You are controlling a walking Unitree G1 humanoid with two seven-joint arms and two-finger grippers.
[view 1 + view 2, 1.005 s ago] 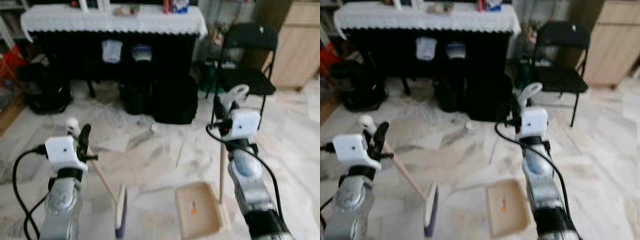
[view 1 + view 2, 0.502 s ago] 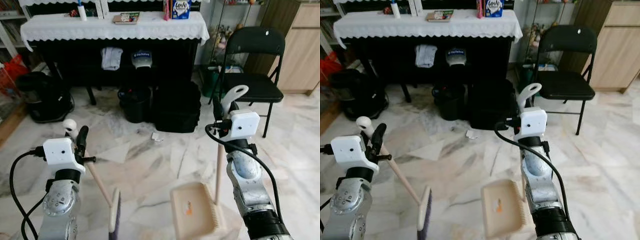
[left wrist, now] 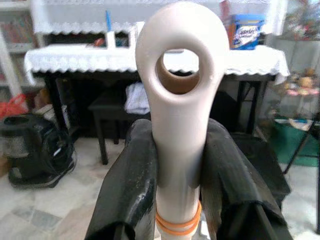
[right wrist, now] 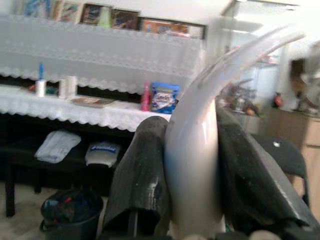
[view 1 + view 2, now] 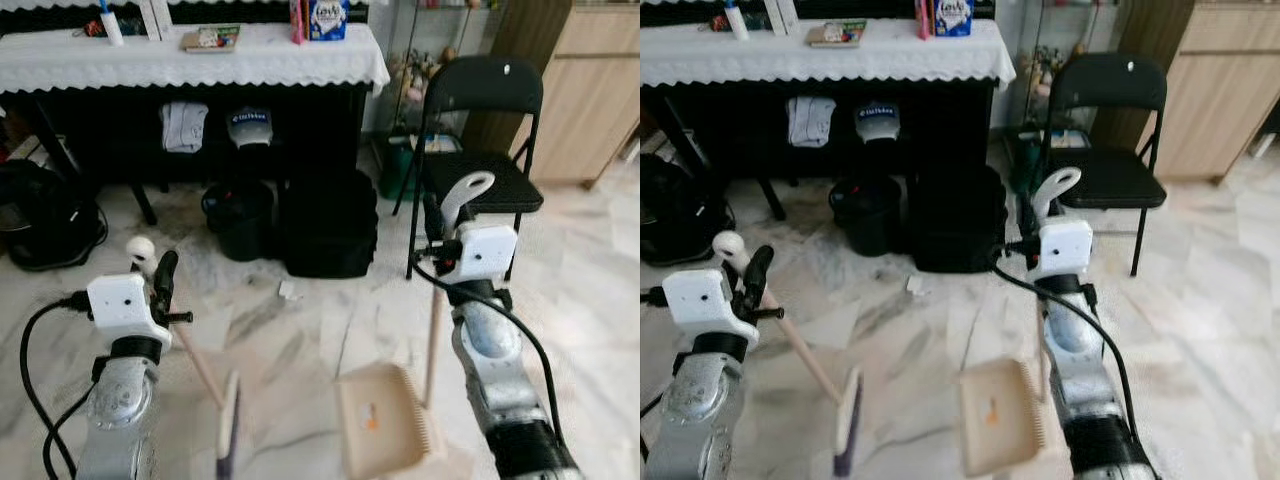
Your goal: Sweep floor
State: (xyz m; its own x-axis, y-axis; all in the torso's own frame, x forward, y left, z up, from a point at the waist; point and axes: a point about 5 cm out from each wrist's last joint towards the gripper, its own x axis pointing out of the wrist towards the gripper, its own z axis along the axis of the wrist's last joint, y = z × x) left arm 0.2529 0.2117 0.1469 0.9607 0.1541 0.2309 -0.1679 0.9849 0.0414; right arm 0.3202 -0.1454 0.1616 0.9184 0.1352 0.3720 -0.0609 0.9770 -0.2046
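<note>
My left gripper (image 5: pixel 158 277) is shut on the cream handle of a broom (image 5: pixel 205 372), which slants down to a pale head with dark bristles (image 5: pixel 228 425) on the marble floor. The left wrist view has the handle's ringed end (image 3: pixel 176 70) clamped between both black fingers (image 3: pixel 131 185). My right gripper (image 5: pixel 437 222) is shut on the curved top of a dustpan handle (image 5: pixel 466 190); its stick drops to the beige dustpan (image 5: pixel 380 430) resting on the floor between my arms. A small white scrap of litter (image 5: pixel 288 290) lies on the floor ahead.
A black table with a lace cloth (image 5: pixel 200 55) stands ahead, with a black bucket (image 5: pixel 236 215) and a black bag (image 5: pixel 325 225) beneath it. A black folding chair (image 5: pixel 480 140) is at the right, a wooden cabinet (image 5: pixel 590 90) beyond it, a dark appliance (image 5: pixel 45 220) at far left.
The view has shifted and sharpened as the camera moved: table, chair and litter sit further left in frame. Both grippers keep the same hold on broom and dustpan.
</note>
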